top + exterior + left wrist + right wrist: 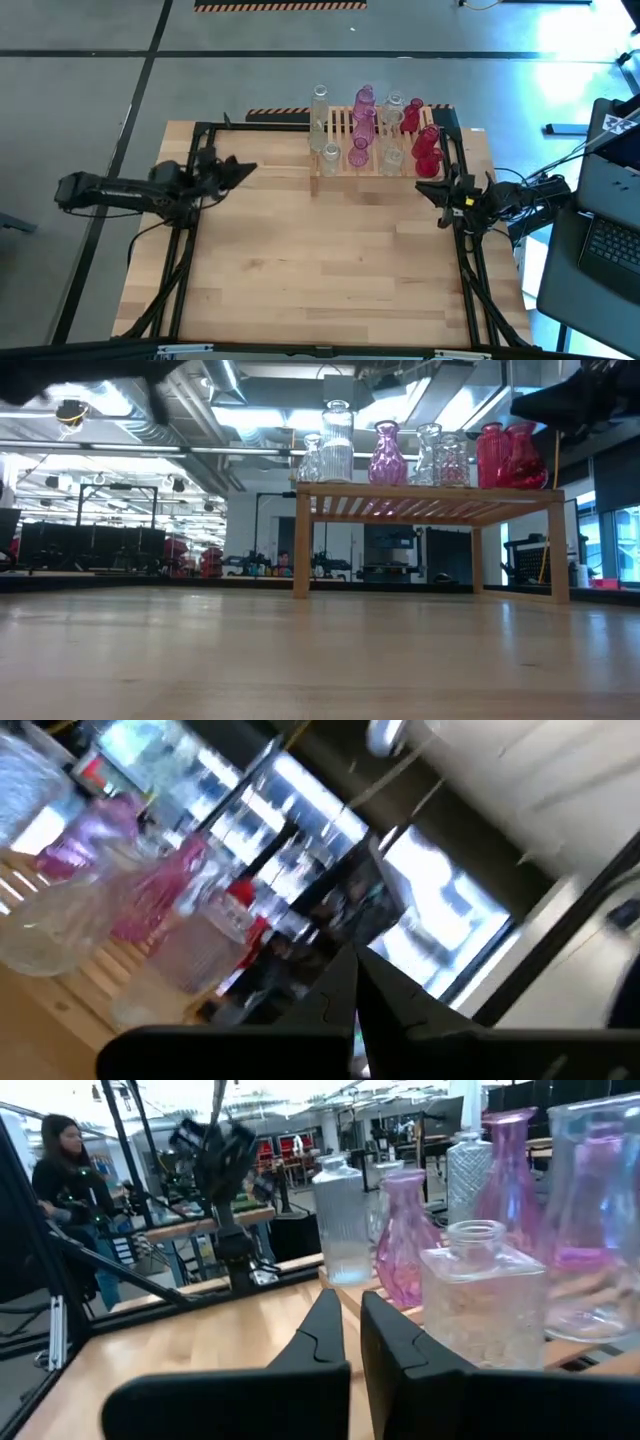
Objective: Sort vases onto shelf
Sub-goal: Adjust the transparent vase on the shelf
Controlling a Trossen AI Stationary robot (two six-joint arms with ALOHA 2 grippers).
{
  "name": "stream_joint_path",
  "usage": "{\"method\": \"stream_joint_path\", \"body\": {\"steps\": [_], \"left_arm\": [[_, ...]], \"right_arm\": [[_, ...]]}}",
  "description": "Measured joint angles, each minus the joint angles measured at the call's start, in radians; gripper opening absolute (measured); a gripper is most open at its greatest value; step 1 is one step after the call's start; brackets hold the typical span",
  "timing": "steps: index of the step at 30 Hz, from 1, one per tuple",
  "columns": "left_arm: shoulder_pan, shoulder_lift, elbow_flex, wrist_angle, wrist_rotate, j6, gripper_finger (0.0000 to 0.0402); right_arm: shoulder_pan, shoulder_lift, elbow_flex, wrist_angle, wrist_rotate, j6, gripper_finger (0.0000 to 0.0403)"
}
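The wooden slatted shelf (340,122) stands at the table's far edge, right of the middle. Several small vases stand upright on it: clear ones (320,105) at its left, pink ones (363,112) in the middle, red ones (427,150) at its right. The low view shows them in a row on the shelf top (430,493). My left gripper (247,168) hovers shut to the left of the shelf, pointing at it. My right gripper (420,187) hovers shut just in front of the shelf's right end. Neither holds anything.
Bare plank tabletop (320,270) stretches from the shelf to the near edge. Black frame rails (180,260) run along the table's left and right sides. A laptop (610,240) sits beyond the right edge. A person (65,1175) stands in the room behind.
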Motion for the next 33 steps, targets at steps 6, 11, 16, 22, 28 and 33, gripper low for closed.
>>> {"method": "stream_joint_path", "body": {"steps": [6,11,16,22,28,33], "left_arm": [[0.029,0.441,0.296,-0.152,0.132,0.03,0.0],[0.065,0.653,0.427,-0.303,-0.18,0.027,0.0],[0.114,0.733,0.462,-0.326,-0.356,0.001,0.0],[0.194,0.805,0.463,-0.376,-0.336,-0.14,0.0],[0.245,0.844,0.463,-0.276,-0.324,-0.151,0.0],[0.27,0.881,0.463,-0.173,-0.204,-0.156,0.0]], "right_arm": [[0.0,0.088,0.0,0.025,0.0,0.028,0.0],[0.0,0.146,0.0,0.091,-0.025,0.055,0.0],[0.0,0.187,0.0,0.193,-0.056,0.052,0.0],[0.0,0.215,0.0,0.227,-0.068,0.048,0.0],[0.0,0.215,0.0,0.227,-0.069,0.048,0.0],[0.0,0.215,0.0,0.222,-0.069,0.047,0.0]]}}
